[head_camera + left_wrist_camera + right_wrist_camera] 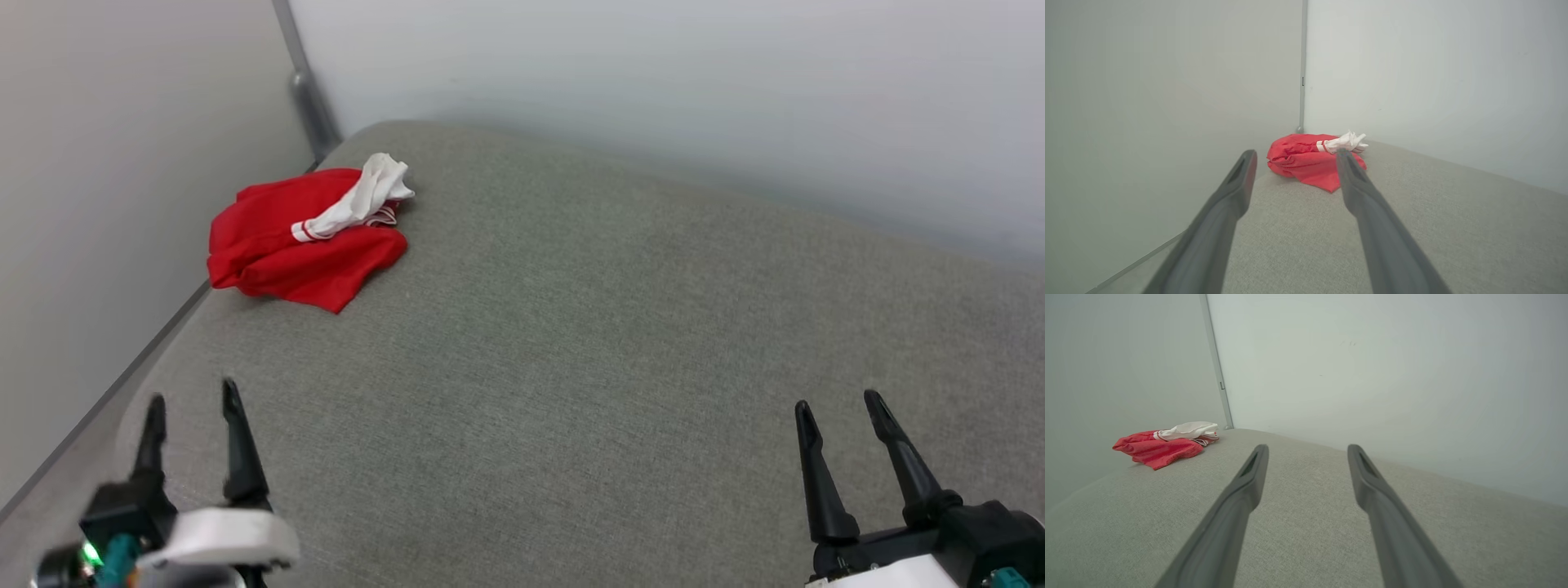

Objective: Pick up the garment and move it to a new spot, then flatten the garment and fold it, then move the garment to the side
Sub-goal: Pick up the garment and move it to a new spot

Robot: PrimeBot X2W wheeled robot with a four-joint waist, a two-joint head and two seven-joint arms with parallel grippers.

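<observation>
Garment (302, 245) is lying crumpled at the far left of the grey cushion (571, 367) in the head view, with left gripper (193, 392) and right gripper (837, 400) hovering near, fingers spread. Left wrist view: the parted fingers (1237, 192) are framing the garment (1306, 161). Right wrist view: it is sitting far left of splayed fingers (1372, 486).

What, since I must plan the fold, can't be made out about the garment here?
- Head view: the garment lies bunched; its own folds hide any print, the collar and a second sleeve beyond the white sleeve.
- Left wrist view: a finger of the left gripper covers its right edge.
- Right wrist view: it is small, far left; trim detail unreadable.
</observation>
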